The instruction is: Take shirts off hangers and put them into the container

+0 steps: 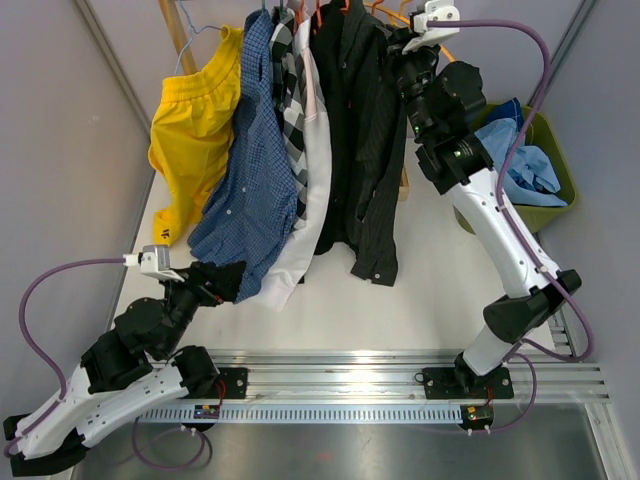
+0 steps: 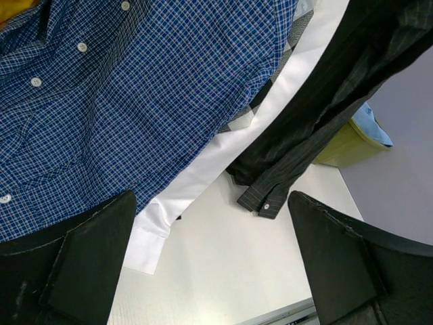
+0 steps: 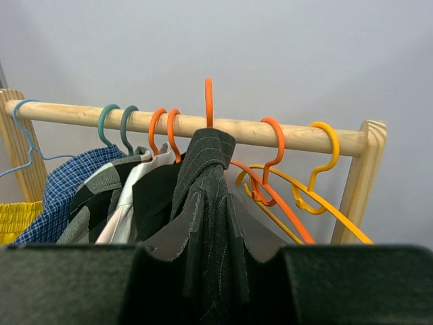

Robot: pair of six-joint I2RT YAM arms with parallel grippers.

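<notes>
Yellow shorts hang on a wooden rod with several shirts: dark blue check, black-and-white check, white, black and a dark pinstriped shirt. My right gripper is up at the rod, shut on the pinstriped shirt just below its collar. That shirt's orange hanger hook stands edge-on over the rod. My left gripper is open and holds nothing, well above the table by the blue check shirt's hem. The olive-green container holds a light blue shirt.
Bare orange and yellow hangers hang at the rod's right end beside the wooden post. A white cuff and a pinstriped cuff dangle near the white table. Grey walls close in on both sides.
</notes>
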